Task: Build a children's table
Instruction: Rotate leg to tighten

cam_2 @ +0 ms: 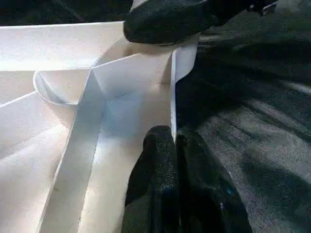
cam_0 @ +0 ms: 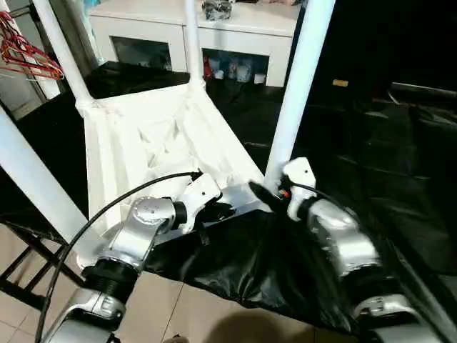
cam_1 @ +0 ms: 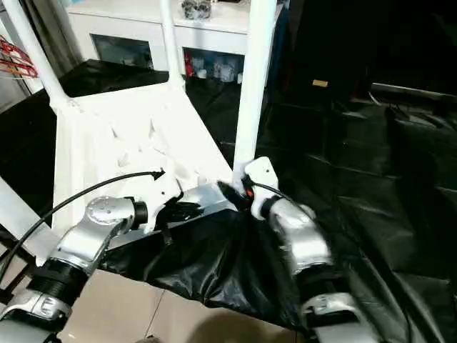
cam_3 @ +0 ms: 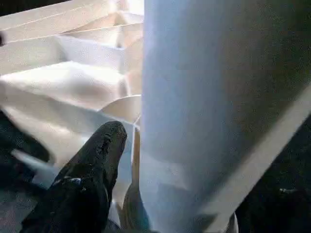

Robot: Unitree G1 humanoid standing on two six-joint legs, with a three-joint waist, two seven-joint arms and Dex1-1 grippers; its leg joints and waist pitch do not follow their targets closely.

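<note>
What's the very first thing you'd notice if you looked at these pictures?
The big white children's table lying upside down on the black-covered work table, with its four legs sticking up like posts. Right in front, the robot's left gripper pinches the tabletop's near rim, and its right gripper reaches in at the bottom of the nearest leg. Behind it all stands a white cabinet.

Both head views look forward and down from above the forearms at the upturned children's table (cam_0: 164,143) on the black-covered desk (cam_0: 371,164) — sharing nearly everything. Each wrist view sits very close to the white rim (cam_2: 173,77) — the right also against a leg (cam_3: 214,97).
</note>
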